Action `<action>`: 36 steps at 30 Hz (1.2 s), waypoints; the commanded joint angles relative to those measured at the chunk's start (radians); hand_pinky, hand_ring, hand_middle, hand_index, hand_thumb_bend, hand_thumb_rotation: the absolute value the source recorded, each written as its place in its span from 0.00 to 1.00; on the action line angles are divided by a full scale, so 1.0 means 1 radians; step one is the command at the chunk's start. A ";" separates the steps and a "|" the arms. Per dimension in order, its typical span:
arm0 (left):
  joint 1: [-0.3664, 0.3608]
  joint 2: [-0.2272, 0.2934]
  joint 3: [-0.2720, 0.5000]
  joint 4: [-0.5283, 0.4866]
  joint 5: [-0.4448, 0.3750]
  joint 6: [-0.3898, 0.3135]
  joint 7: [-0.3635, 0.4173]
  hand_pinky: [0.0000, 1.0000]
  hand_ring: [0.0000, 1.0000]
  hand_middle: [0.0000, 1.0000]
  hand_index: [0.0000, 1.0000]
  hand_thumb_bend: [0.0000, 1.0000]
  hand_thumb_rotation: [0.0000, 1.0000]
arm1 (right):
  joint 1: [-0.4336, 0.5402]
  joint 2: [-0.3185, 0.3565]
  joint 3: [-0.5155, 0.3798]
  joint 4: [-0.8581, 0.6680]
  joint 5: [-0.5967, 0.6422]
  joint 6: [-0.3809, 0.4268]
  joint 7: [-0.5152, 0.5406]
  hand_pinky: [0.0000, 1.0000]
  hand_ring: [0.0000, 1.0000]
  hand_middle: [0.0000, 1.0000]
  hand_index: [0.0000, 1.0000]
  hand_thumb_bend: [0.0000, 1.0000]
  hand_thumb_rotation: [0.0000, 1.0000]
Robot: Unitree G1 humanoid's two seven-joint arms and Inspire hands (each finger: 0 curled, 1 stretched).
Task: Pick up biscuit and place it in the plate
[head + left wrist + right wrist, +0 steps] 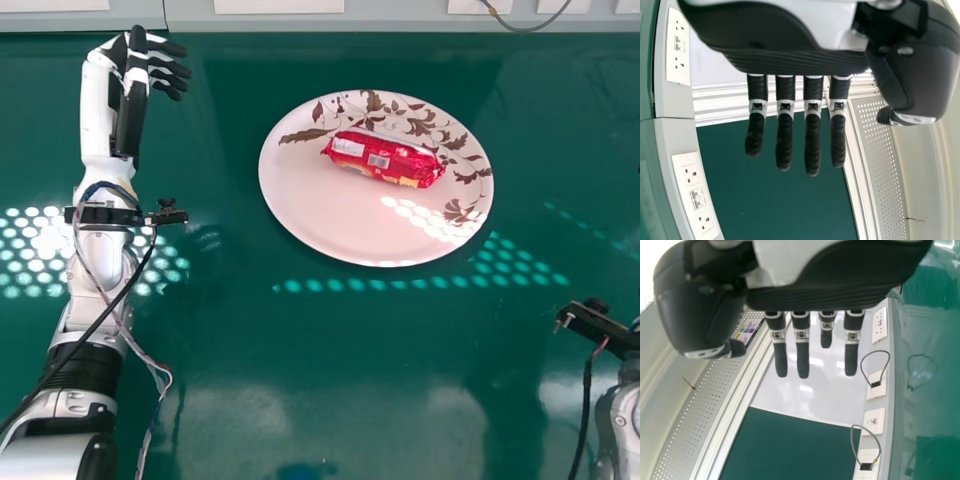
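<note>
The red biscuit packet [385, 158] lies on the upper part of the white plate [330, 215] with its brown leaf pattern, in the head view. Off to the plate's left, my left hand [132, 95] is held apart from plate and packet, its fingers extended. In the left wrist view the same left hand [790, 55] has straight fingers and holds nothing. My right hand [835, 290], in the right wrist view, is empty with its fingers relaxed and straight. The right forearm stands at the head view's lower right, away from the plate.
The green table [300, 350] carries patches of dotted light. A grey wall strip with white socket panels [278, 5] runs along its far edge, with a cable [525, 27] hanging at the far right.
</note>
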 commanded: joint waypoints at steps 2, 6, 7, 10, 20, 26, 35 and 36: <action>0.028 0.018 0.015 -0.035 -0.005 0.024 -0.002 0.31 0.36 0.40 0.48 0.48 0.04 | 0.019 0.010 -0.002 -0.024 -0.002 -0.005 -0.012 0.67 0.76 0.78 0.78 0.49 0.19; 0.021 0.037 0.021 -0.030 -0.055 0.082 -0.058 0.33 0.38 0.42 0.48 0.48 0.04 | 0.023 0.017 0.003 -0.035 -0.006 0.000 -0.016 0.68 0.77 0.79 0.78 0.45 0.18; 0.018 0.041 0.023 -0.029 -0.075 0.095 -0.080 0.33 0.38 0.43 0.48 0.48 0.04 | 0.025 0.016 0.005 -0.037 -0.012 0.001 -0.017 0.68 0.77 0.80 0.78 0.44 0.20; 0.012 0.049 0.035 -0.033 -0.160 0.146 -0.169 0.31 0.37 0.43 0.48 0.48 0.04 | 0.027 0.015 0.009 -0.042 -0.016 0.008 -0.016 0.67 0.78 0.80 0.79 0.42 0.23; 0.014 0.077 0.075 -0.041 -0.279 0.226 -0.312 0.31 0.36 0.42 0.48 0.48 0.04 | 0.014 0.014 0.030 -0.016 0.014 -0.017 0.010 0.67 0.78 0.80 0.79 0.39 0.18; 0.015 0.095 0.086 -0.042 -0.269 0.238 -0.334 0.30 0.35 0.43 0.48 0.48 0.04 | 0.013 0.007 0.047 -0.015 -0.014 -0.009 0.003 0.68 0.78 0.81 0.80 0.39 0.21; 0.001 0.102 0.093 -0.009 -0.265 0.219 -0.330 0.29 0.35 0.42 0.48 0.48 0.04 | -0.008 0.009 0.054 0.015 -0.021 -0.015 -0.009 0.68 0.77 0.81 0.80 0.39 0.19; -0.001 0.100 0.094 -0.006 -0.269 0.218 -0.331 0.29 0.35 0.42 0.48 0.48 0.04 | -0.012 0.010 0.053 0.021 -0.020 -0.018 -0.011 0.68 0.77 0.81 0.80 0.39 0.19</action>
